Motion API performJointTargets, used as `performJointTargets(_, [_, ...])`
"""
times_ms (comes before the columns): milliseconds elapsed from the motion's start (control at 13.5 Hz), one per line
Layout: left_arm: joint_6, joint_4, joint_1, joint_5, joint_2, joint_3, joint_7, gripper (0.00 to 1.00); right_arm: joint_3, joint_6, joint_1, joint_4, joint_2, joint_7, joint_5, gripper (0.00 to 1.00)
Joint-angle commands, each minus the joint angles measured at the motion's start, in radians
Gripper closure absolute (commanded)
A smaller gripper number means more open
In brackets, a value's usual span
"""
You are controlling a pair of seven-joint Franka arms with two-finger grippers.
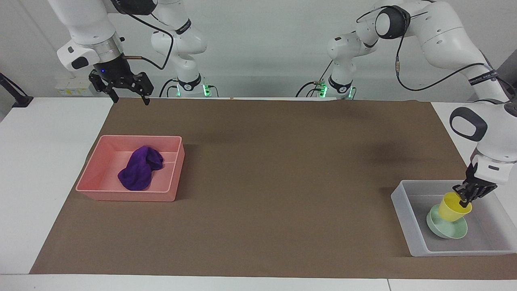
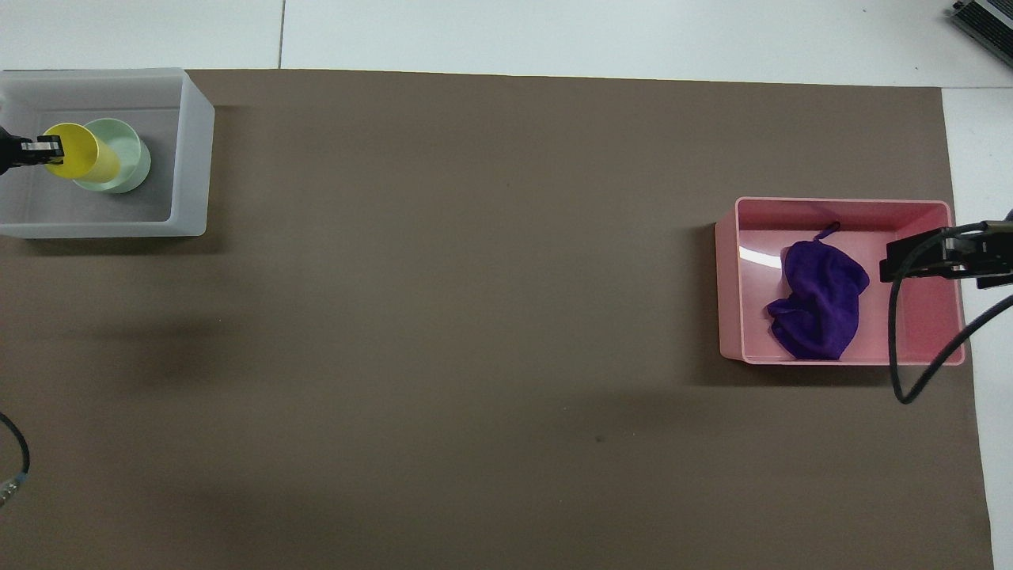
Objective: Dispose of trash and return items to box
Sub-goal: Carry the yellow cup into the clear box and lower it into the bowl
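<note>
The yellow cup point(image 1: 451, 205) point(image 2: 81, 153) is tilted, with its base down in the mint-green bowl point(image 1: 447, 229) point(image 2: 129, 155). The bowl sits in the translucent box point(image 1: 404, 212) point(image 2: 194, 158) at the left arm's end of the table. My left gripper point(image 1: 464, 197) point(image 2: 46, 147) is shut on the cup's rim. The purple rag point(image 1: 139, 169) point(image 2: 819, 305) lies crumpled in the pink tray point(image 1: 129, 196) point(image 2: 728, 277) at the right arm's end. My right gripper point(image 1: 130, 100) point(image 2: 910, 257) is open and empty, raised over the pink tray, and the arm waits.
A brown mat point(image 1: 274, 182) covers most of the white table. A black cable point(image 2: 902, 348) hangs from the right arm over the pink tray's corner.
</note>
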Motion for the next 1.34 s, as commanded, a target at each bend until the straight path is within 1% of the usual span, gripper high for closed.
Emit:
performJointTargets(0, [-0.008,-0.022,0.004,0.000,-0.002,0.000,0.004,1.00,0.008,0.026,-0.009,-0.041,-0.033,0.004,0.001,0.00])
performJointTargets(223, [-0.006,-0.026,0.006,0.000,-0.002,0.001,0.003,0.99,0.007,0.025,-0.009,-0.041,-0.033,0.007,0.001,0.00])
performJointTargets(297, [-0.003,-0.022,0.007,0.000,-0.002,0.003,0.003,0.85,0.008,0.025,-0.009,-0.041,-0.033,0.008,0.003,0.00])
performJointTargets(371, [-0.003,-0.021,0.006,0.000,-0.002,0.003,0.001,0.66,0.007,0.025,-0.009,-0.042,-0.033,0.010,0.004,0.00])
performJointTargets(445, [-0.003,-0.016,0.003,0.000,-0.002,0.003,0.001,0.62,0.008,0.022,-0.009,-0.041,-0.033,0.008,0.004,0.00])
performJointTargets(594, [-0.009,-0.009,0.004,0.004,-0.002,0.003,0.001,0.62,0.008,0.023,-0.009,-0.042,-0.033,0.008,0.004,0.00])
performJointTargets(742, [-0.023,0.011,0.001,0.009,-0.003,0.003,0.001,0.52,0.008,0.029,-0.009,-0.044,-0.033,0.010,0.006,0.00])
performJointTargets(817, [-0.025,0.019,-0.008,0.012,-0.011,0.003,0.003,0.33,0.008,0.028,-0.009,-0.048,-0.036,0.010,0.006,0.00])
performJointTargets(891, [-0.025,0.019,-0.012,0.012,-0.017,-0.002,0.004,0.08,0.007,0.031,-0.009,-0.069,-0.050,0.011,0.006,0.00])
performJointTargets(965, [-0.025,0.013,-0.025,0.012,-0.038,-0.005,0.004,0.00,0.007,0.031,-0.010,-0.076,-0.051,0.010,0.006,0.00])
performJointTargets(1039, [-0.029,0.005,-0.043,0.009,-0.063,-0.005,0.006,0.00,0.007,0.031,-0.010,-0.076,-0.053,0.008,0.006,0.00])
performJointTargets(1262, [-0.146,-0.004,-0.100,0.008,-0.150,-0.005,0.007,0.00,0.007,0.060,-0.010,-0.076,-0.050,0.008,0.006,0.00])
